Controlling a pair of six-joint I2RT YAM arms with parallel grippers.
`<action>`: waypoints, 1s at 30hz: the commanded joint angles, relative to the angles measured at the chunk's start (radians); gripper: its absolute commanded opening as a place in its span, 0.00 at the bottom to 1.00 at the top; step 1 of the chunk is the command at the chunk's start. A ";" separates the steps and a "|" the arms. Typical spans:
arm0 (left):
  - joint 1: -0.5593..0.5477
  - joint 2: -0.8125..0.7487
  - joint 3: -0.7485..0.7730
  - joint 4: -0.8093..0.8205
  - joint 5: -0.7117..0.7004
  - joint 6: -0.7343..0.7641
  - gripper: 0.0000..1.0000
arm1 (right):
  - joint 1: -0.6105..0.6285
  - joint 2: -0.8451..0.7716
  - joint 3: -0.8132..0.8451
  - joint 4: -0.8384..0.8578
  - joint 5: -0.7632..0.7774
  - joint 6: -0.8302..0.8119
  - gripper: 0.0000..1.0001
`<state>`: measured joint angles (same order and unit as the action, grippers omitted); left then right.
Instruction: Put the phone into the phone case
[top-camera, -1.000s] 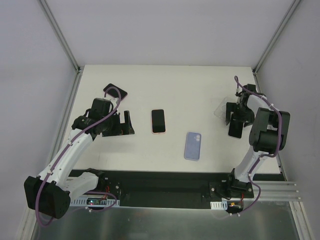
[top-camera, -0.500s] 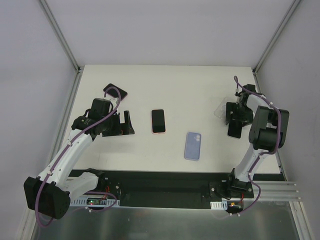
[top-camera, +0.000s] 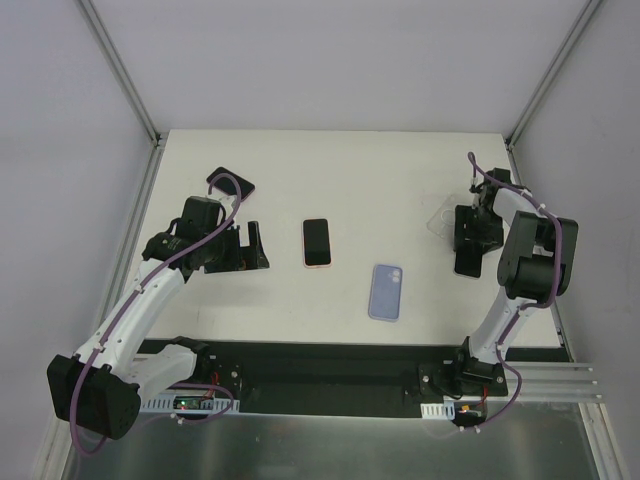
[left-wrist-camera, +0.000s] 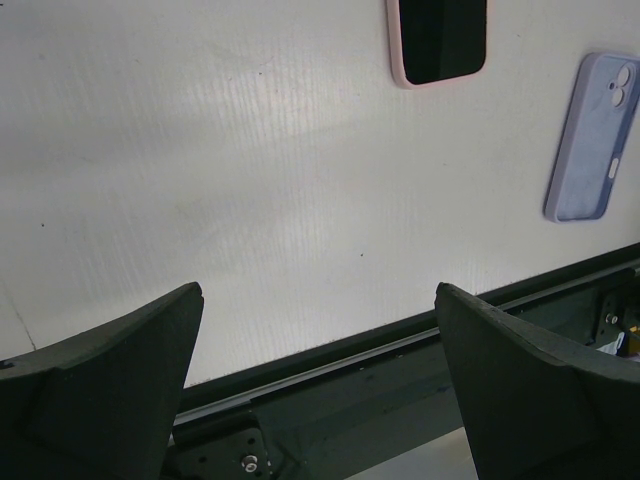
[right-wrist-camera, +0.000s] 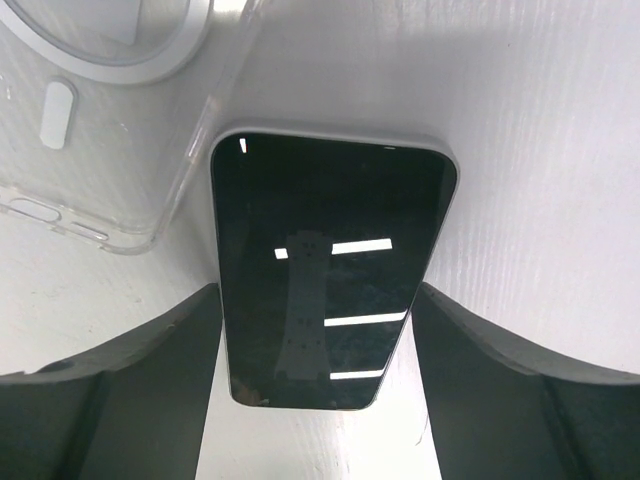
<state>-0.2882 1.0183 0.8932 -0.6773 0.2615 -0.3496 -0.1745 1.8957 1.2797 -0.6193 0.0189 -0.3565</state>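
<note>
White table (top-camera: 330, 170) enclosed by pale, seemingly lilac walls (top-camera: 330, 60); aluminium corner posts (top-camera: 120, 70).

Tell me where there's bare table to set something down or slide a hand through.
Free: the far strip of white table along the back edge, and the middle gap between the pink-cased phone, lavender phone case and clear plastic case. Crowded: the right edge, where the right gripper straddles a bare black-screened phone beside that case.

Clear case (right-wrist-camera: 110, 140) partly beyond right-wrist view's edge.
</note>
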 joint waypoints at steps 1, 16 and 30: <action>-0.005 -0.018 0.032 0.010 0.016 0.023 0.99 | -0.005 -0.040 0.027 -0.085 0.013 0.020 0.63; 0.001 -0.009 0.026 0.016 0.044 0.024 0.99 | 0.111 -0.265 -0.166 -0.111 -0.102 0.132 0.59; 0.001 -0.018 0.016 0.016 0.027 0.017 0.99 | 0.371 -0.592 -0.378 0.033 -0.269 0.428 0.54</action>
<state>-0.2882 1.0183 0.8932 -0.6701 0.2844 -0.3489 0.1307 1.3972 0.9367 -0.6525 -0.2188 -0.0826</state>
